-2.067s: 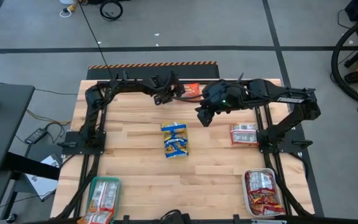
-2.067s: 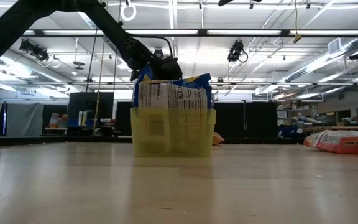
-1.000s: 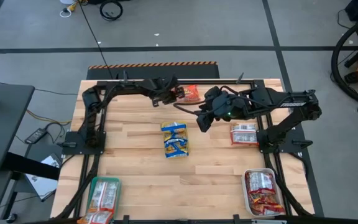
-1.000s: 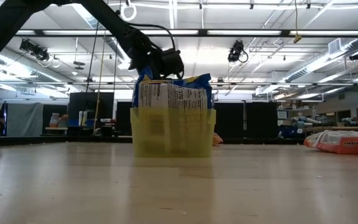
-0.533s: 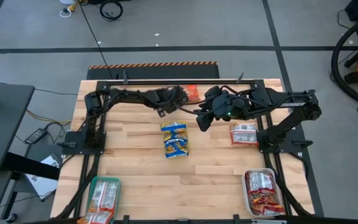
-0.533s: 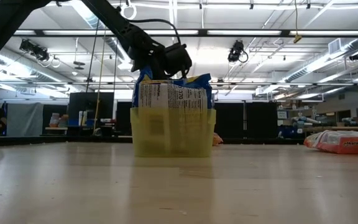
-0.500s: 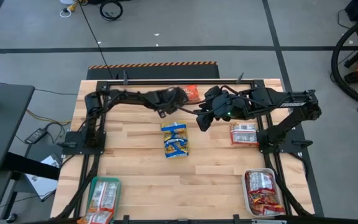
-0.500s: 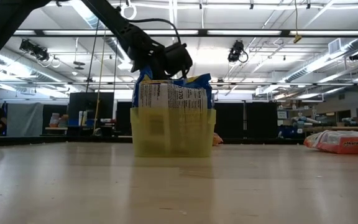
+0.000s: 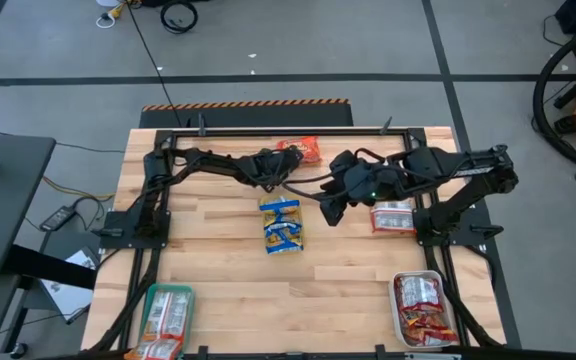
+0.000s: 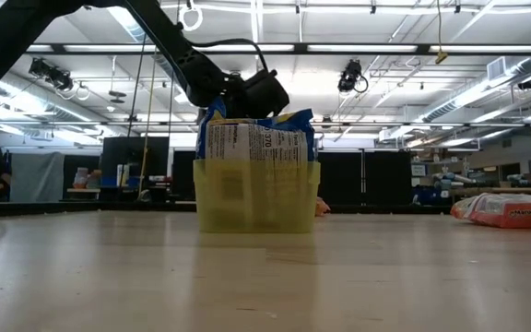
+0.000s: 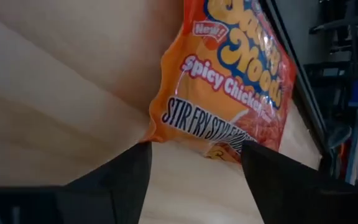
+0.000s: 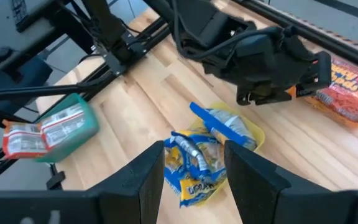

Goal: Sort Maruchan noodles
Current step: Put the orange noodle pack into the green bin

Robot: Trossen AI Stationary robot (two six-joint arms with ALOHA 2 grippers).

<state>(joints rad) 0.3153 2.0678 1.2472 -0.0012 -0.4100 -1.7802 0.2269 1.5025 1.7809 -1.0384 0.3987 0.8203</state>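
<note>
- Orange-red shiny plastic noodle packet (image 9: 299, 150) lies on the wooden desk (image 9: 208, 290) just ahead of the left claw (image 9: 281, 164).
- Yellow plastic tray (image 9: 282, 225) of blue-and-yellow packets sits below the right claw (image 9: 325, 213).

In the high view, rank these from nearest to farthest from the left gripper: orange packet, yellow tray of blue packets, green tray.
From the left gripper, open at the table's far middle:
1. Orange packet, right beside it at the far edge.
2. Yellow tray, mid-table.
3. Green tray, near left corner.
</note>
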